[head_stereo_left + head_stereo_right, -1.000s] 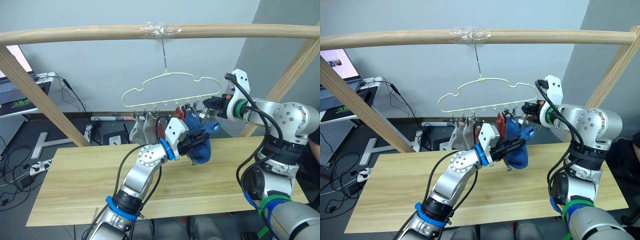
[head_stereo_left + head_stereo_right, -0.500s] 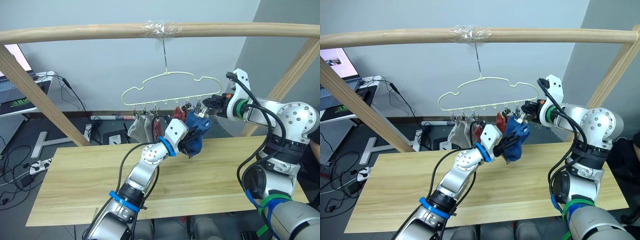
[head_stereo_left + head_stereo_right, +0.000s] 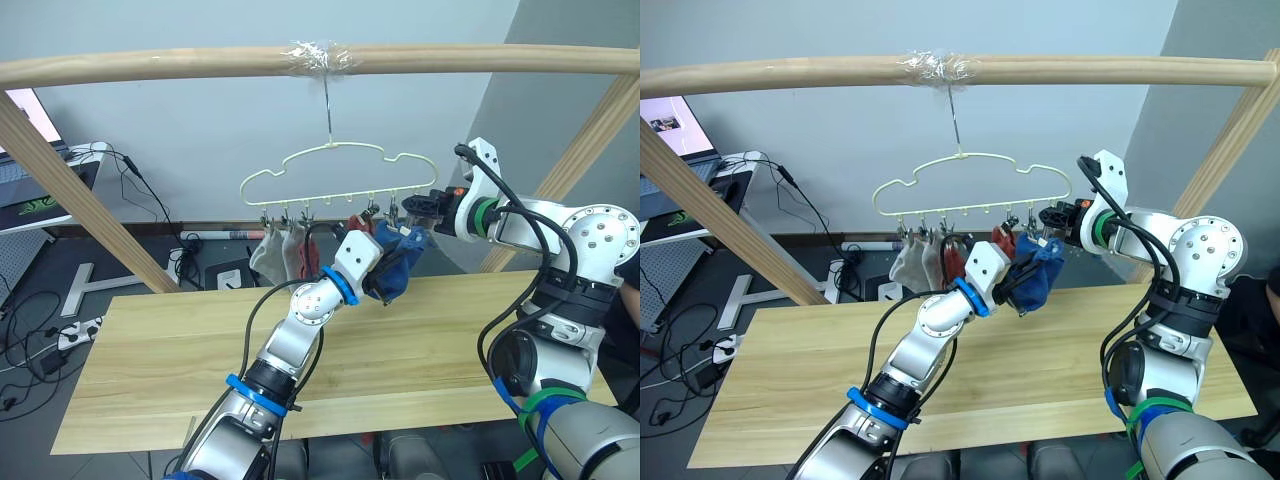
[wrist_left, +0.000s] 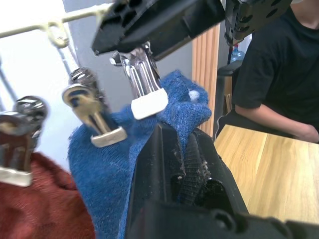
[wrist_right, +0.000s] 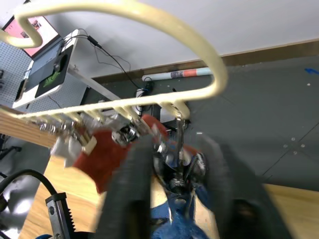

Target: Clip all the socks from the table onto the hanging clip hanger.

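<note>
Above the light wooden desk (image 3: 180,350), the left end effector (image 3: 385,278), closed on a blue ankle sock (image 3: 398,268), holds it at the pale wire clip hanger's (image 3: 330,165) end clip, which the right end effector (image 3: 418,207) is releasing with the cuff inside.

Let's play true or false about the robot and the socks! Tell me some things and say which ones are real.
1. The left gripper holds a blue sock. True.
2. The hanger lies flat on the table. False: it hangs by its hook from the wooden rail above the table.
3. Grey socks hang at the left end of the hanger. True.
4. The right gripper is down on the tabletop. False: it is up at the hanger's right end, around a clip.
5. Red socks are piled on the table. False: the red sock hangs from the clips.
</note>
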Motion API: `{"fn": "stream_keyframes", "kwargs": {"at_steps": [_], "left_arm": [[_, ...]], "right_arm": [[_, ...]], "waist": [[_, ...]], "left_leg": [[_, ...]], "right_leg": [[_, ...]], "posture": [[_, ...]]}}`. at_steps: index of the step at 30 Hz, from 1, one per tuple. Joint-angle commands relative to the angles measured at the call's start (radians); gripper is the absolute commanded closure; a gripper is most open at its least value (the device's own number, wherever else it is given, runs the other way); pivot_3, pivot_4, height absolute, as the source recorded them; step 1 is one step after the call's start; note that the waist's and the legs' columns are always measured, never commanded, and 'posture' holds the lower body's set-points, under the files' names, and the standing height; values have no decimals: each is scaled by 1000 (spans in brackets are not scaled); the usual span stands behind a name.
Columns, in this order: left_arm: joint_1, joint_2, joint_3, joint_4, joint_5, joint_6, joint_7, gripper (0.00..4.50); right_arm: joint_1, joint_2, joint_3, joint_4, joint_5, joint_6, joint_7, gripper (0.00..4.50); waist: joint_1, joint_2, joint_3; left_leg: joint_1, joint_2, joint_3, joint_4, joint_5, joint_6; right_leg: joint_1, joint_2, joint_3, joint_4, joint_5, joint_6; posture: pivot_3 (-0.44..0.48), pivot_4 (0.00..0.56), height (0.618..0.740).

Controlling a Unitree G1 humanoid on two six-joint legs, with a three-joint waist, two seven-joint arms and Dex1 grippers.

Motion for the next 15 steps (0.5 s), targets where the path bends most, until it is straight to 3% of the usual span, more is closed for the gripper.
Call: {"fn": "stream_keyframes", "kwargs": {"at_steps": [1, 6, 10, 15], "left_arm": [[-14, -5, 2, -27, 2, -19, 2, 4500], [-14, -13, -1, -34, -9, -3, -8, 4500], [-11, -43, -3, -30, -47, 37, -33, 4500], [-6, -97, 11, -42, -129, 152, -73, 3133]], "right_arm": [[-25, -18, -17, -13, 44, 8, -17, 1614], [-38, -31, -41, -32, 69, 8, 2, 14], [15, -106, 12, -164, 89, -17, 116, 14], [277, -308, 216, -454, -17, -222, 276, 0]], "waist": [[0, 0, 0], [-1, 0, 0], [3, 1, 0], [10, 1, 0]], "left_leg": [[0, 0, 0, 0, 0, 0], [0, 0, 0, -1, 0, 0], [-1, 0, 0, -1, 0, 0], [-3, 0, -1, -2, -1, 1]], "right_leg": [[0, 0, 0, 0, 0, 0], [0, 0, 0, -1, 0, 0], [0, 0, 0, -2, 0, 0], [1, 0, -1, -9, 0, 1]], "posture": [[50, 162, 740], [50, 162, 740], [53, 145, 740], [42, 134, 740]]}}
